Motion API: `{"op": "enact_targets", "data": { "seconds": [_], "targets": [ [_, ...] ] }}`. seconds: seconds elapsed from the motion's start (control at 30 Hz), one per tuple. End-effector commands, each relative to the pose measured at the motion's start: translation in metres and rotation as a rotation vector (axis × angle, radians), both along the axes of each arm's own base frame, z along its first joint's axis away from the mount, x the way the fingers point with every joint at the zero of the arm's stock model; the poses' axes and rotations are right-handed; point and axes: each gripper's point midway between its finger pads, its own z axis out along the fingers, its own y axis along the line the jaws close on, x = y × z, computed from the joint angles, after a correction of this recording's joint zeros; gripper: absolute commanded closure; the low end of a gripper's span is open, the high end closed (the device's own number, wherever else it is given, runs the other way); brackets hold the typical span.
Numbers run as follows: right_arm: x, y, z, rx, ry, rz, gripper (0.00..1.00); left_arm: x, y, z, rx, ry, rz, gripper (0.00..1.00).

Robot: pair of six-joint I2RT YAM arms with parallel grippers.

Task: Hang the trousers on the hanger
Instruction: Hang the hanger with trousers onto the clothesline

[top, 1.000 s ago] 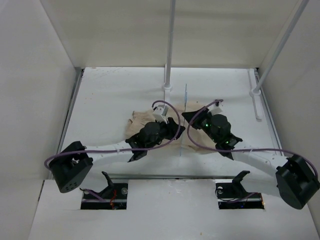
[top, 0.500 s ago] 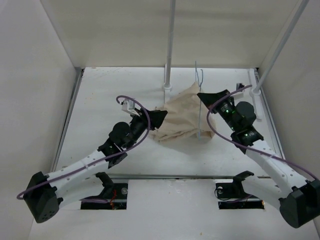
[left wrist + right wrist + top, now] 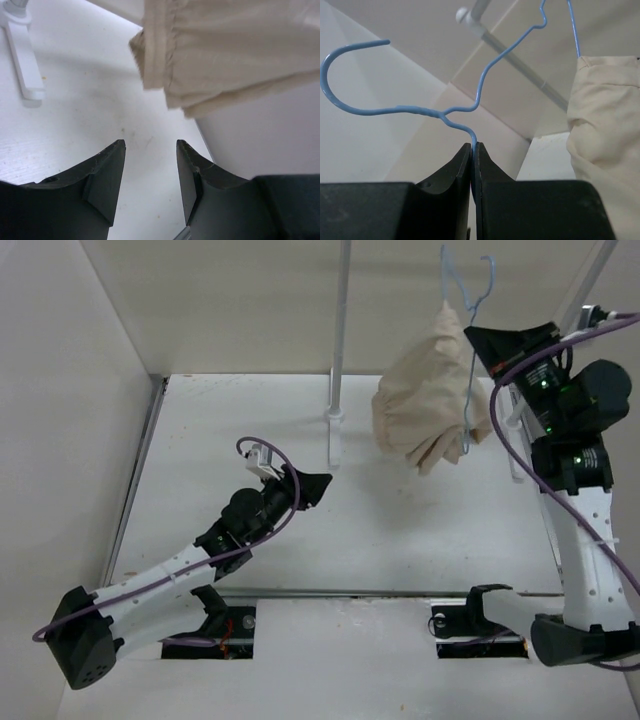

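The beige trousers (image 3: pixel 425 410) hang folded over the thin pale blue hanger (image 3: pixel 468 360), lifted high above the table at the back right. My right gripper (image 3: pixel 478 338) is shut on the hanger's wire (image 3: pixel 476 145) just below its hook (image 3: pixel 350 80); the trousers (image 3: pixel 605 120) hang to the right in that view. My left gripper (image 3: pixel 318 483) is open and empty, well above the table's middle. Its fingers (image 3: pixel 112 170) point at the hanging trouser ends (image 3: pixel 225 55), apart from them.
Two white upright rack poles stand at the back, one in the middle (image 3: pixel 340 340) with its foot (image 3: pixel 334 435) on the table, one at the right (image 3: pixel 585 290). White walls enclose the table (image 3: pixel 200 440) on three sides.
My right gripper has raised the hanger with the trousers from near the table to high at the back right. My left gripper has let go of the trousers and has risen a little.
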Motion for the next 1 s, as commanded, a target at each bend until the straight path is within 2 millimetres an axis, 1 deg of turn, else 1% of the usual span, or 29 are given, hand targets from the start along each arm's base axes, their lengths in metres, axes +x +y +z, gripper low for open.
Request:
{"op": "enact_targets", "data": {
  "seconds": [0.0,0.1,0.2,0.33,0.43,0.5,0.63,0.67,0.8,0.97],
  "targets": [
    [0.003,-0.015,0.033,-0.042,-0.056,-0.008,0.95,-0.010,-0.007,-0.002,-0.019,0.003,-0.041,0.58],
    [0.022,-0.036,0.049,-0.048,-0.051,-0.052,0.95,-0.013,-0.008,-0.011,-0.006,0.015,-0.048,0.58],
    [0.042,-0.053,0.057,-0.046,-0.039,-0.092,0.95,-0.016,-0.011,-0.019,0.009,0.028,-0.065,0.58],
    [0.068,-0.078,0.059,-0.037,-0.008,-0.147,0.95,-0.018,-0.015,-0.023,0.016,0.035,-0.085,0.57],
    [0.083,-0.096,0.059,-0.024,0.004,-0.173,0.95,-0.020,-0.019,-0.026,0.024,0.040,-0.106,0.57],
    [0.092,-0.107,0.063,-0.009,-0.001,-0.186,0.95,-0.020,-0.020,-0.028,0.028,0.045,-0.114,0.57],
    [0.106,-0.126,0.071,0.013,-0.010,-0.207,0.95,-0.022,-0.024,-0.036,0.043,0.060,-0.124,0.57],
    [0.107,-0.129,0.072,0.014,-0.014,-0.211,0.95,-0.023,-0.025,-0.039,0.048,0.064,-0.124,0.56],
    [0.115,-0.153,0.075,0.035,-0.013,-0.251,0.95,-0.023,-0.026,-0.048,0.064,0.079,-0.126,0.55],
    [0.123,-0.181,0.078,0.059,-0.016,-0.289,0.95,-0.022,-0.026,-0.048,0.065,0.082,-0.124,0.53]
  ]
}}
